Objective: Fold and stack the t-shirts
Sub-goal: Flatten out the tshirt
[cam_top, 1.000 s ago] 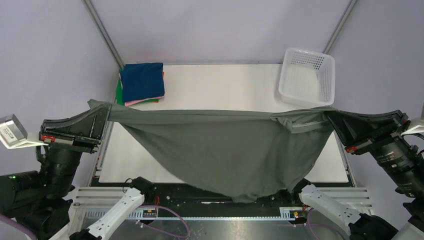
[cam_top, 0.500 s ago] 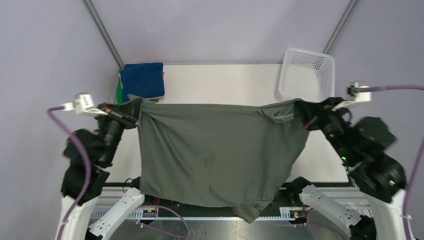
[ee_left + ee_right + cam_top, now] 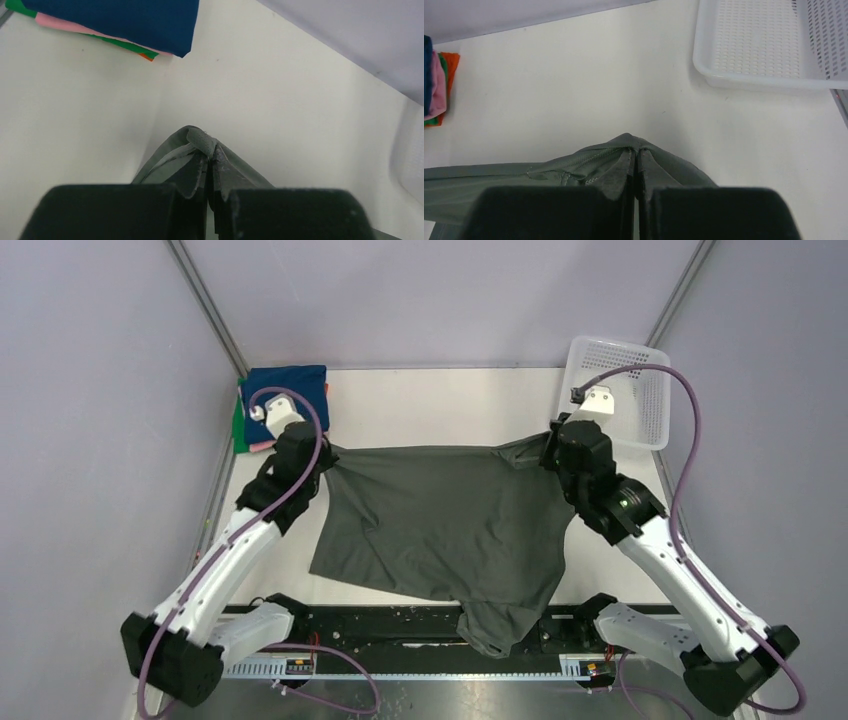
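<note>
1. The white worktop (image 3: 430, 405) carries everything and takes up the middle of the top view.
2. The dark grey-green t-shirt (image 3: 440, 520) lies spread across the middle of the worktop. Its far edge is drawn out in a line between the two arms, from near the far-left corner towards the far-right corner. From there the cloth runs back to the near edge, and one bunched part hangs over that edge, right of centre. The cloth is creased, not folded.
3. The left arm (image 3: 240, 540) reaches from the near-left corner towards the far-left corner. The left jaws are clenched on a pinch of the dark grey-green t-shirt (image 3: 202, 142) at the left end of its far edge.
4. The right arm (image 3: 650, 530) reaches from the near-right corner towards the far-right corner. The right jaws are clenched on a fold of the same shirt (image 3: 624, 150) at the right end of its far edge. Whether the gripped corners touch the worktop cannot be told.
5. The white mesh basket (image 3: 615, 340) stands at the far-right corner, just beside the right wrist.
6. A stack of folded shirts sits at the far-left corner, just beside the left wrist. The navy blue t-shirt (image 3: 125, 20) lies on top, with the pink t-shirt (image 3: 65, 22), the green t-shirt (image 3: 125, 45) and the orange t-shirt (image 3: 147, 56) showing at the edges beneath it.
</note>
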